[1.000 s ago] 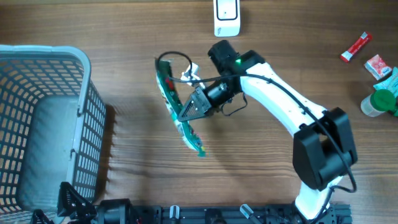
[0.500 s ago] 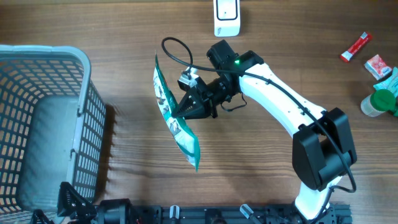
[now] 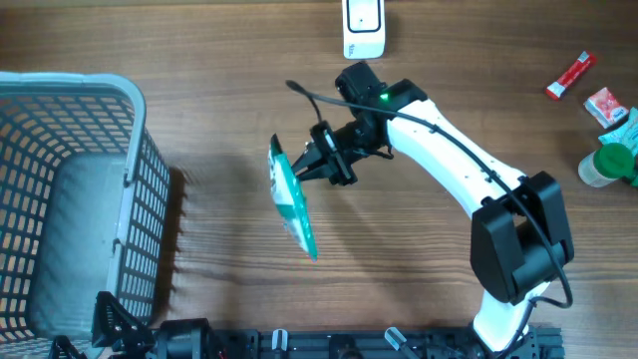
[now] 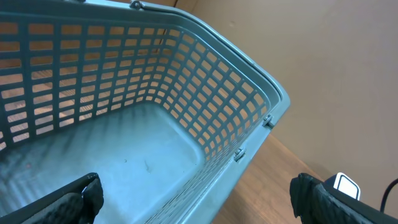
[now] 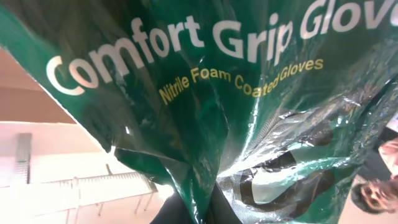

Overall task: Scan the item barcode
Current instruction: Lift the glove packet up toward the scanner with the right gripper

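Observation:
The item is a green glove package (image 3: 292, 204), held above the middle of the table, its long face tilted and nearly edge-on to the overhead camera. My right gripper (image 3: 301, 167) is shut on its upper edge. The right wrist view is filled by the package (image 5: 205, 93), printed "Comfort Grip Gloves", with my right gripper (image 5: 208, 208) pinched on a fold at the bottom. No barcode shows in any view. A white scanner (image 3: 364, 25) stands at the table's far edge, apart from the package. My left gripper (image 4: 199, 202) hangs open over the basket (image 4: 249, 68).
A large grey-blue mesh basket (image 3: 70, 85) takes up the left side of the table. At the far right lie a red tube (image 3: 569, 75), a small red-and-white box (image 3: 604, 104) and a green-capped bottle (image 3: 608, 165).
My right gripper has turned and risen slightly with the package, which has swung from lying curved and broad to hanging shorter and more edge-on. The left arm has not moved.

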